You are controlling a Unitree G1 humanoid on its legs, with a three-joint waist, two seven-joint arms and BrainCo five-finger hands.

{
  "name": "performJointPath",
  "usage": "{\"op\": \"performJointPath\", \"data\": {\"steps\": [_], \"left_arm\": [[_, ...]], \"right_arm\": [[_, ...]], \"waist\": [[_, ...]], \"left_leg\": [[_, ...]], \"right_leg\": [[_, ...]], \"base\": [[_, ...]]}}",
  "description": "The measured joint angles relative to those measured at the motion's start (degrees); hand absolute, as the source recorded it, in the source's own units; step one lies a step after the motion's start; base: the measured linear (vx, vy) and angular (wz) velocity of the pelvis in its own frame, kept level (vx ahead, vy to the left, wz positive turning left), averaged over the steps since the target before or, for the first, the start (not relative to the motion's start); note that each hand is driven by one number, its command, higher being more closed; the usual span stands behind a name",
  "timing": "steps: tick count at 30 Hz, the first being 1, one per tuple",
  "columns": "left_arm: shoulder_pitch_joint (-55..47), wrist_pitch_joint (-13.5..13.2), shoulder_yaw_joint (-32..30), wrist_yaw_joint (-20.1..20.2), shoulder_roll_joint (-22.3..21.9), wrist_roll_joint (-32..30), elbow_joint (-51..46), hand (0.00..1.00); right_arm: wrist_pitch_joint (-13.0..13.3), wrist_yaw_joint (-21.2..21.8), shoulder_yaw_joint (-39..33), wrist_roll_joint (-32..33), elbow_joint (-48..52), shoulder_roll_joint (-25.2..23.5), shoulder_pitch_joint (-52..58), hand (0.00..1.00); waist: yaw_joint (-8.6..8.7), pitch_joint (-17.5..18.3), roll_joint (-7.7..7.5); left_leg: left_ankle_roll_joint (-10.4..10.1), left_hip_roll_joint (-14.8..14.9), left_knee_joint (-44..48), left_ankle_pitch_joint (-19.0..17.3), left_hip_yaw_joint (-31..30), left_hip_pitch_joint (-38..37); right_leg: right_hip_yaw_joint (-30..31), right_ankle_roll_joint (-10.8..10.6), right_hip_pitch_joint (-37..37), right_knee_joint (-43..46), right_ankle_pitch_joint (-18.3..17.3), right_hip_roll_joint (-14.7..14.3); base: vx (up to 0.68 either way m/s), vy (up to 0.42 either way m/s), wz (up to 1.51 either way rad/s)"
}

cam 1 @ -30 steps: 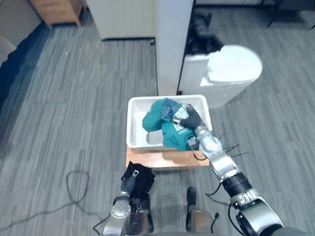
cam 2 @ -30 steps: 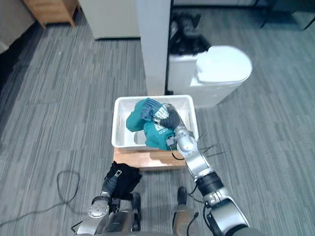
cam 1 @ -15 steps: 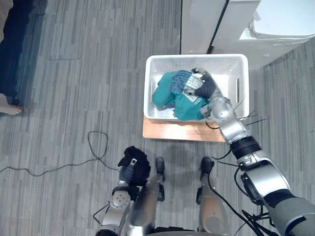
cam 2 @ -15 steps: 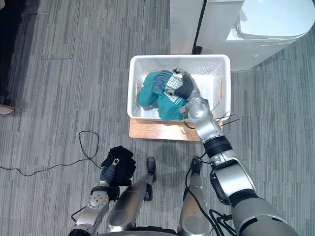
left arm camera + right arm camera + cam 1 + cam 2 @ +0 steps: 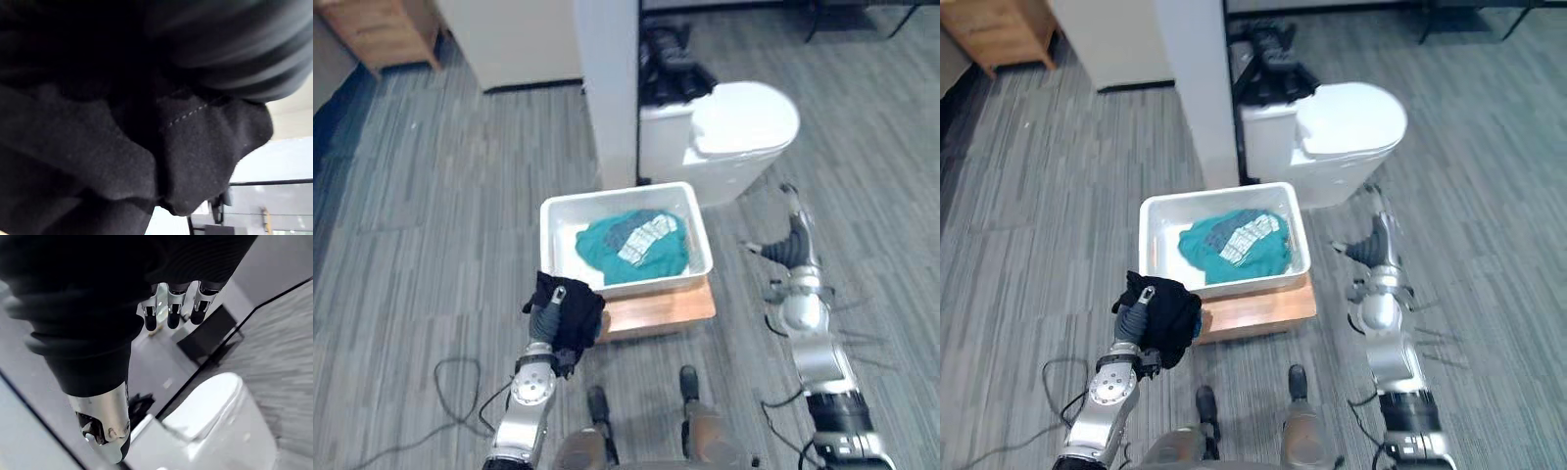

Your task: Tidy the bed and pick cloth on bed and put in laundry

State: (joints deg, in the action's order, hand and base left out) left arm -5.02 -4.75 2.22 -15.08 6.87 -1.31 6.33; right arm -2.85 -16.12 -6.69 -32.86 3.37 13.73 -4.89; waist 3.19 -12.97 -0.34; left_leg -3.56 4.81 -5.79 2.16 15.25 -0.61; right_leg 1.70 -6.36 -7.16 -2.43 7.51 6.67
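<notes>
A teal cloth [image 5: 631, 243] with a pale striped patch lies bunched in the white laundry basket [image 5: 551, 245], free of both hands. My left hand [image 5: 546, 315] is shut on a black cloth [image 5: 578, 313] just off the basket's near left corner; the black cloth [image 5: 98, 147] covers the fingers in the left wrist view. My right hand [image 5: 795, 240] is raised over the floor to the right of the basket, open and empty, with its fingers [image 5: 168, 308] straight.
The basket stands on a low wooden board [image 5: 671, 305]. Behind it are a white pillar [image 5: 607, 88] and a white toilet, with dark items [image 5: 671, 59] further back. Wooden furniture [image 5: 382, 29] stands at the far left.
My right hand has let go of the teal cloth, which now rests in the basket, and has drawn back to the right with fingers straightened. The camera has shifted. My left hand still holds the black cloth.
</notes>
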Motion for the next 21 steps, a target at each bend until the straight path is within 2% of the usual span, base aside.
{"op": "performJointPath", "data": {"steps": [3, 6, 10, 12, 17, 21], "left_arm": [[5.57, 0.6, -5.6, -3.69, 0.35, -1.71, -0.04, 1.0], [10.83, 1.21, -9.08, -6.88, 2.05, -1.72, -0.04, 1.0], [20.83, 1.34, -12.5, -12.95, 9.57, -1.79, 1.66, 1.0], [25.88, 1.33, -12.55, -14.37, 11.49, -2.13, 4.89, 1.0], [34.51, 1.77, -9.75, -16.49, 12.49, -2.3, 14.12, 1.0], [38.25, 2.09, -6.11, -16.93, 12.55, -4.39, 21.69, 1.0]], "right_arm": [[-0.13, -0.93, -2.9, 0.01, 0.34, -2.38, 6.37, 0.0], [-0.22, -1.41, -3.86, 0.11, 0.32, -4.12, 11.97, 0.0], [-0.23, -1.5, -2.44, 0.89, 0.24, -6.04, 18.19, 0.0], [-0.17, -1.52, -1.19, 1.41, 0.23, -6.36, 20.13, 0.0], [0.19, -2.68, 3.62, 3.52, 0.25, -7.35, 21.33, 0.0], [0.82, -2.96, 8.0, 5.19, 0.28, -9.04, 20.99, 0.0]], "waist": [[2.52, 0.42, -0.06], [3.04, 0.43, -0.05], [5.44, 0.54, -0.16], [5.83, 0.54, -0.18], [8.62, 0.1, -0.78], [8.5, -2.14, -2.43]], "left_leg": [[-0.49, 0.27, 0.02, -0.02, 1.03, -0.45], [-0.53, 0.24, 0.01, -0.03, 2.82, -0.69], [-0.8, 0.18, -0.03, 0.15, 5.83, 1.71], [-0.92, 0.34, -0.03, 0.23, 6.71, 2.4], [-1.05, 0.7, 0.0, 0.33, 8.8, 4.95], [-0.87, 1.05, -0.02, 0.14, 11.49, 6.13]], "right_leg": [[0.82, 0.23, -0.17, 0.01, 0.24, -0.54], [2.39, -0.06, -0.62, -0.56, 0.64, -0.69], [3.76, -1.35, -4.27, -0.92, 1.39, -0.6], [4.0, -1.82, -5.36, -0.94, 1.73, -0.55], [4.38, -0.28, -7.69, -1.56, 4.0, -0.65], [6.58, -0.69, -10.37, -1.67, 5.7, -1.0]], "base": [[-0.02, -0.044, -0.21], [-0.03, -0.016, -0.3], [-0.04, -0.017, -0.33], [-0.01, -0.013, -0.22], [0.03, -0.009, -0.09], [0.04, 0.006, -0.2]]}}
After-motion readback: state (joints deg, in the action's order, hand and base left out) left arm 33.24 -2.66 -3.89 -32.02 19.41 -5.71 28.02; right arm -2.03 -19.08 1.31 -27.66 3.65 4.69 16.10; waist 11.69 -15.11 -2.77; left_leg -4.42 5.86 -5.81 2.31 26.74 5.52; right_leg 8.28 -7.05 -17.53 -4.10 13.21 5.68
